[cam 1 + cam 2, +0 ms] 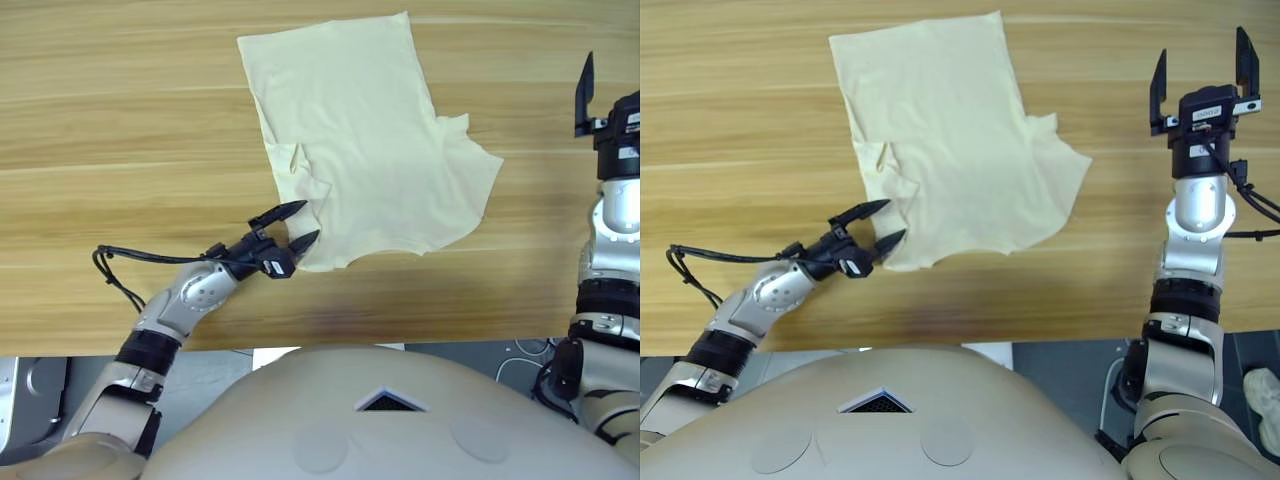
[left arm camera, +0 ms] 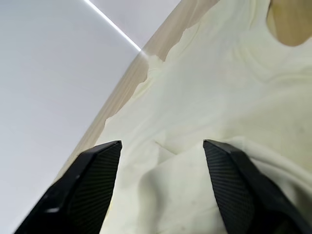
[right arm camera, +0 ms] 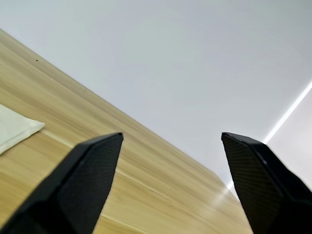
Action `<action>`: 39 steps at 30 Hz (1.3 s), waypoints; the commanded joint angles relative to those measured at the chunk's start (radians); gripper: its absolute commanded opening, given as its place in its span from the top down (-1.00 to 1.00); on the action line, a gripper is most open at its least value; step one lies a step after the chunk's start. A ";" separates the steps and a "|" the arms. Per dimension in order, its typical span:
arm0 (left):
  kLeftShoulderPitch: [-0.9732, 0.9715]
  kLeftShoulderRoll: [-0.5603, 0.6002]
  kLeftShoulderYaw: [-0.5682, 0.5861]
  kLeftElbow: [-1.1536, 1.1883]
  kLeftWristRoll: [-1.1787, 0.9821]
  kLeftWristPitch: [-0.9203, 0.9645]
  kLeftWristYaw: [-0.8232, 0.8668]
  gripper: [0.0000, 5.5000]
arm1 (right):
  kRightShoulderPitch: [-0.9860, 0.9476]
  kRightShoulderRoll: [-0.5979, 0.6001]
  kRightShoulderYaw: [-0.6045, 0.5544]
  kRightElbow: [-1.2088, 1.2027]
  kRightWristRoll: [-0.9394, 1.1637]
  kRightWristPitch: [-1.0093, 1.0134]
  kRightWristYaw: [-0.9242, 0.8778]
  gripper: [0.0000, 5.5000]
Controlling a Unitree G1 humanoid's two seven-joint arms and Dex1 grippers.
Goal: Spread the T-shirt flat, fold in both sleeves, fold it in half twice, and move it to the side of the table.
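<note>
I see the T-shirt (image 1: 360, 150) nearly flat mid-table (image 1: 100, 120), its left sleeve seemingly tucked in and the right one sticking out. I judge that both half-folds and the move aside remain. My left gripper (image 1: 307, 220) gapes wide at the shirt's near left corner, and my right gripper (image 1: 1201, 50) hangs wide open, well apart to the right.

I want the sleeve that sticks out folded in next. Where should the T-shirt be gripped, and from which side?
On the T-shirt, grip the sleeve at its outer tip, probably coming low from the robot's right with the right end effector, open on that side. The sleeve juts flat past the body there, a free edge.
</note>
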 commanded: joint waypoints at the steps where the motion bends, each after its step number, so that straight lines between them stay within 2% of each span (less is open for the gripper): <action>1: 0.009 0.009 -0.021 0.010 0.012 -0.006 -0.027 -0.14 | -0.004 -0.005 0.009 0.000 -0.014 0.016 0.009 -0.37; 6: 0.024 0.029 0.008 -0.031 0.021 0.000 -0.011 -0.14 | -0.003 -0.004 0.010 -0.001 -0.018 0.019 0.008 -0.37; 14: 0.087 0.178 0.036 -0.049 0.092 0.081 -0.088 -0.14 | 0.001 -0.009 0.013 -0.014 -0.032 0.015 0.012 -0.37; 18: 0.050 0.219 0.024 -0.044 0.138 0.109 -0.113 -0.14 | 0.029 -0.026 0.031 -0.046 -0.064 0.005 0.028 -0.37; 21: 0.041 0.223 0.033 -0.051 0.135 0.101 -0.092 -0.14 | 0.079 -0.063 0.062 -0.072 -0.092 -0.028 0.082 -0.37; 27: 0.041 0.144 0.122 -0.189 0.065 0.036 0.046 -0.14 | 0.218 -0.188 0.090 -0.152 -0.109 -0.067 0.226 -0.37; 29: 0.070 0.132 0.168 -0.270 0.086 0.050 0.079 -0.14 | 0.342 -0.265 0.155 -0.226 -0.088 -0.090 0.366 -0.37; 31: 0.098 0.130 0.209 -0.348 0.077 0.063 0.086 -0.14 | 0.456 -0.323 0.135 -0.289 -0.086 -0.092 0.424 -0.37; 33: 0.123 0.131 0.233 -0.414 0.057 0.066 0.079 -0.14 | 0.535 -0.358 0.065 -0.334 -0.098 -0.083 0.428 -0.37; 35: 0.137 0.131 0.246 -0.454 0.047 0.072 0.067 -0.14 | 0.592 -0.375 0.044 -0.353 -0.162 -0.067 0.424 -0.37; 38: 0.132 0.120 0.254 -0.449 0.014 0.068 0.064 -0.14 | 0.576 -0.353 0.098 -0.318 -0.267 -0.023 0.400 -0.37; 39: 0.119 0.105 0.257 -0.434 0.001 0.069 0.074 -0.14 | 0.512 -0.334 0.129 -0.263 -0.341 0.008 0.351 -0.37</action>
